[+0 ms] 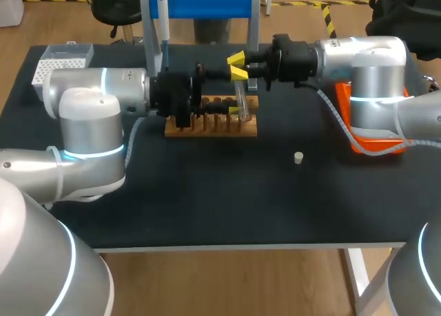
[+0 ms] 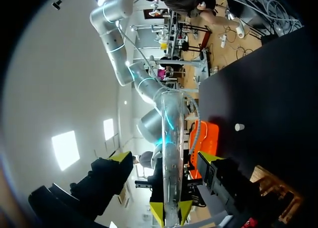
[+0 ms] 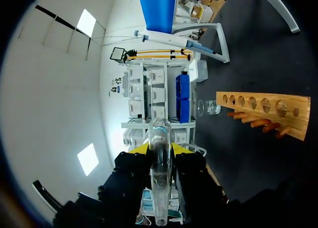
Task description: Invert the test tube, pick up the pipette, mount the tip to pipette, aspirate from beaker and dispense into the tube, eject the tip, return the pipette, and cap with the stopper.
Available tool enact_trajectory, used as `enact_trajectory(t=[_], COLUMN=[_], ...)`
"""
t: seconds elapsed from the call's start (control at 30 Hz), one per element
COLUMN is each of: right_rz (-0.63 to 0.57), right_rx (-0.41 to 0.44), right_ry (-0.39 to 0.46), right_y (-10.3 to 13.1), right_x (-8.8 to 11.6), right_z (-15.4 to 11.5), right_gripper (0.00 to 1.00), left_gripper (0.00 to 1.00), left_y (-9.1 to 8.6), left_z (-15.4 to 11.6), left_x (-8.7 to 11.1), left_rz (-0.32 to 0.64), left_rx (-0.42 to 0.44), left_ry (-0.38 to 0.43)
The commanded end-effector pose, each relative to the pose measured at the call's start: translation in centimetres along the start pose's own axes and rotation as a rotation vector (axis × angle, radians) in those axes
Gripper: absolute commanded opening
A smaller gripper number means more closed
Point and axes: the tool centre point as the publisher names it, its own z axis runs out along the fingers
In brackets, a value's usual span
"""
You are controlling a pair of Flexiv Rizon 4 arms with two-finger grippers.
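Observation:
My right gripper (image 1: 238, 65) is shut on the upper part of a clear test tube (image 1: 241, 96), which hangs over the wooden rack (image 1: 210, 127). In the right wrist view the test tube (image 3: 160, 178) runs out between the yellow tips. My left gripper (image 2: 165, 157) stands open around the test tube (image 2: 171, 133), its fingers clear of the glass on both sides. From above, my left gripper (image 1: 233, 108) sits about level with my right one, well above the rack. The pipette (image 1: 163, 20) hangs on the blue stand. A small stopper (image 1: 298, 158) lies on the mat to the right.
A white tip box (image 1: 62, 60) sits at the back left. An orange bin (image 1: 372, 140) stands under my right arm. The blue pipette stand (image 1: 207, 3) rises behind the rack. A glass beaker (image 3: 211, 107) stands beyond the rack (image 3: 263, 111).

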Motion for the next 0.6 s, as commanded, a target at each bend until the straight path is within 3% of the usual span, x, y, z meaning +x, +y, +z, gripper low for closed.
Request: enact_trajectory(t=[0.03, 0.17, 0.33, 0.47, 0.6], right_rz=[-0.001, -0.001, -0.001, -0.001, -0.001], right_rx=[0.002, 0.002, 0.002, 0.002, 0.002], right_ry=[-0.001, -0.001, -0.001, -0.001, -0.001], right_y=[0.01, 0.01, 0.01, 0.01, 0.01], right_x=[0.05, 0.05, 0.05, 0.05, 0.05], right_z=[-0.10, -0.10, -0.10, -0.10, -0.10], right_gripper=[0.00, 0.00, 0.00, 0.00, 0.00], left_gripper=[0.71, 0.69, 0.61, 0.49, 0.47], left_y=[-0.12, -0.11, -0.13, -0.17, -0.19], left_z=[0.15, 0.16, 0.20, 0.25, 0.28], left_x=[-0.08, -0.09, -0.12, -0.12, -0.13], left_rz=[0.003, 0.004, 0.006, 0.007, 0.007], left_rx=[-0.007, -0.008, -0.005, -0.003, 0.000], left_ry=[0.001, -0.001, -0.002, -0.002, -0.001])
